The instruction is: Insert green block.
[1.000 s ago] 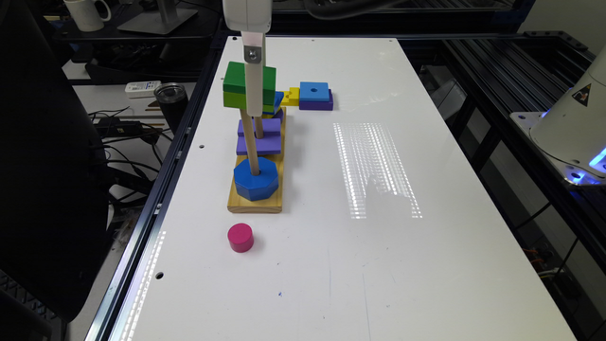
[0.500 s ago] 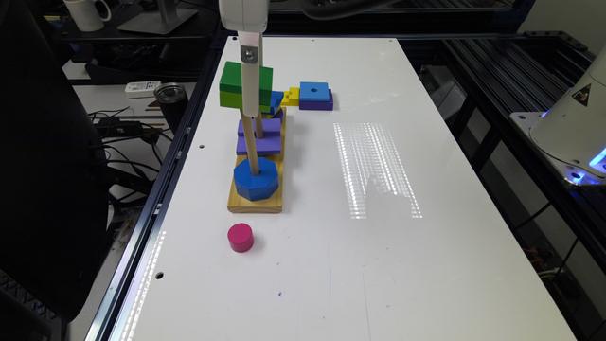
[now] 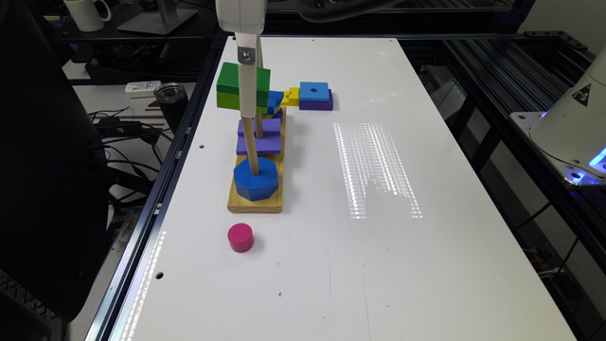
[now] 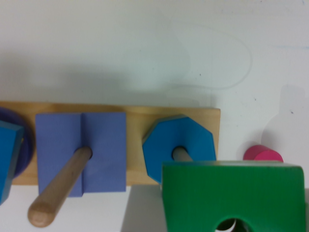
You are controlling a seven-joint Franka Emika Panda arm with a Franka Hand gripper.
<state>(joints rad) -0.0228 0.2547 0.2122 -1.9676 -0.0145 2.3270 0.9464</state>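
The green block [image 3: 231, 87], dark green over lime green, hangs in the air above the wooden peg base [image 3: 255, 202] with my gripper [image 3: 247, 102] shut on it. In the wrist view the green block [image 4: 231, 193] sits close to the camera, its round hole at the frame's edge, and it overlaps the blue octagon [image 4: 178, 145] and the tip of that peg [image 4: 179, 153]. In the exterior view the block is held level with the upper ends of the pegs, toward the exterior view's left of the far pegs.
On the base, a blue octagon [image 3: 255, 179] sits on the near peg and a purple block [image 3: 259, 136] on the middle peg [image 4: 60, 186]. A blue piece [image 3: 274, 102], a yellow piece [image 3: 289, 97] and a blue-on-purple square block [image 3: 316, 95] lie behind. A pink cylinder [image 3: 240, 237] stands in front.
The gripper and the green block have drifted slightly toward the exterior view's left. Nothing else moved.
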